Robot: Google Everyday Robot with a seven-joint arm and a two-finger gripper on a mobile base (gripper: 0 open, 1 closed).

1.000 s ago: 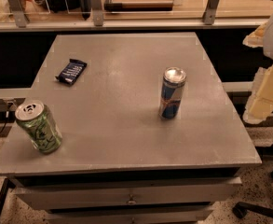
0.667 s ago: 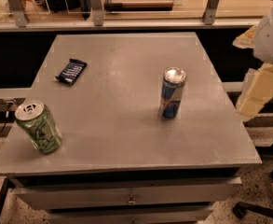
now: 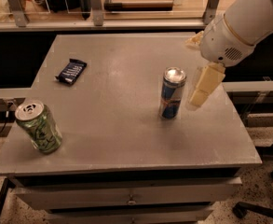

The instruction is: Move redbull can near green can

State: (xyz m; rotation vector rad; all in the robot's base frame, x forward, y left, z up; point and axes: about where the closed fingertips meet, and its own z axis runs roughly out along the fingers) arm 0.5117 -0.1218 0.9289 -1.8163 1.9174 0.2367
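The tool (image 3: pixel 194 73) is hanging just right of the blue-and-silver can (image 3: pixel 172 93), with its jaws standing apart and the nearer one not quite touching the can. That can is standing upright right of the counter's (image 3: pixel 117 106) middle, while the green can (image 3: pixel 38 127) is sitting well apart at the front-left corner. A good grasp is probably calling for straddling the slim can squarely at mid-height before closing, so it is not getting tipped.

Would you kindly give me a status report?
End effector just right of redbull can, holding nothing. That can upright, far from green can. Dark wrapped bar back-left, off the line between.
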